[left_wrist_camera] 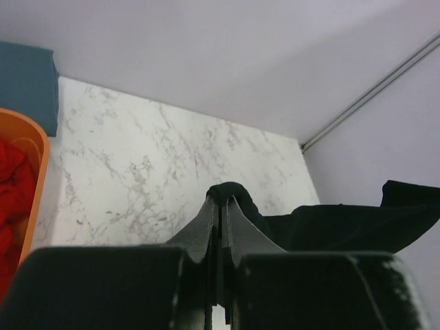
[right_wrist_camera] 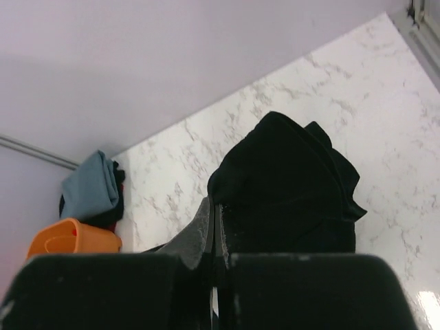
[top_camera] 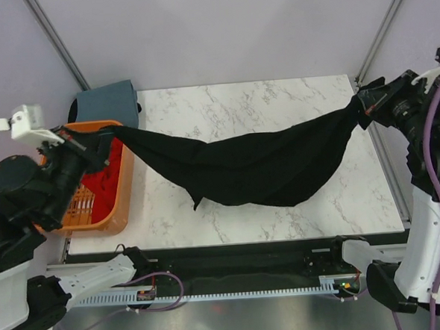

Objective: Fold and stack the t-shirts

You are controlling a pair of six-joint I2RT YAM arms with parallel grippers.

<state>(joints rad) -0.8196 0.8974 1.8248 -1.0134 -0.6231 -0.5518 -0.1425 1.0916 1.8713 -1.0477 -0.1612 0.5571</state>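
A black t-shirt (top_camera: 257,166) hangs stretched above the marble table between my two grippers, sagging in the middle. My left gripper (top_camera: 108,139) is shut on its left end above the orange basket (top_camera: 115,216); in the left wrist view the cloth (left_wrist_camera: 237,196) is pinched at the fingertips (left_wrist_camera: 221,206). My right gripper (top_camera: 363,102) is shut on its right end near the table's right edge; the right wrist view shows the bunched black cloth (right_wrist_camera: 289,185) at the fingertips (right_wrist_camera: 214,210). A folded grey-blue shirt (top_camera: 108,103) lies at the back left.
The orange basket holds red cloth (top_camera: 101,176), which also shows in the left wrist view (left_wrist_camera: 12,185). Dark cloth (top_camera: 73,110) lies beside the folded grey-blue shirt. Metal frame posts (top_camera: 55,40) stand at the back corners. The marble table (top_camera: 261,102) lies below the hanging shirt.
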